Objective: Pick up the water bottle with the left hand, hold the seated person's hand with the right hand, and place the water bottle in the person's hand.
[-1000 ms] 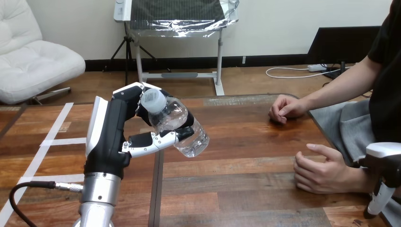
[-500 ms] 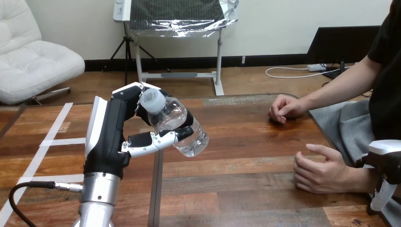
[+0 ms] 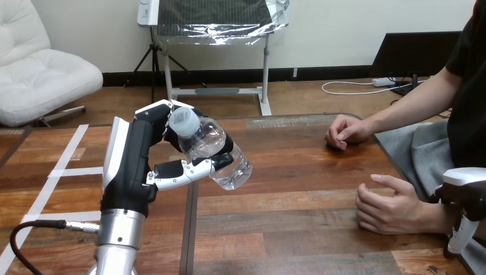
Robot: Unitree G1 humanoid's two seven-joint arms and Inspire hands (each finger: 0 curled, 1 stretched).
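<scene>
Head view: the left hand stands raised on its silver forearm above the near left part of the wooden table, its white-shelled back turned to the view's left. It is closed round the water bottle. The thumb lies across the lower front of the clear body and the fingers curl over from behind near the neck. The bottle is clear of the table and sticks out of the hand's palm side. It is tilted, with its pale cap up against the top of the hand and its base pointing down and away to the view's right. Well apart from this hand, the person's nearer hand rests on the table with its fingers loosely bent and holds nothing. The right hand is just beside that hand's wrist at the view's right edge, and whether it grips or even touches the wrist cannot be told. The person's farther hand lies loosely closed on the table beyond.
</scene>
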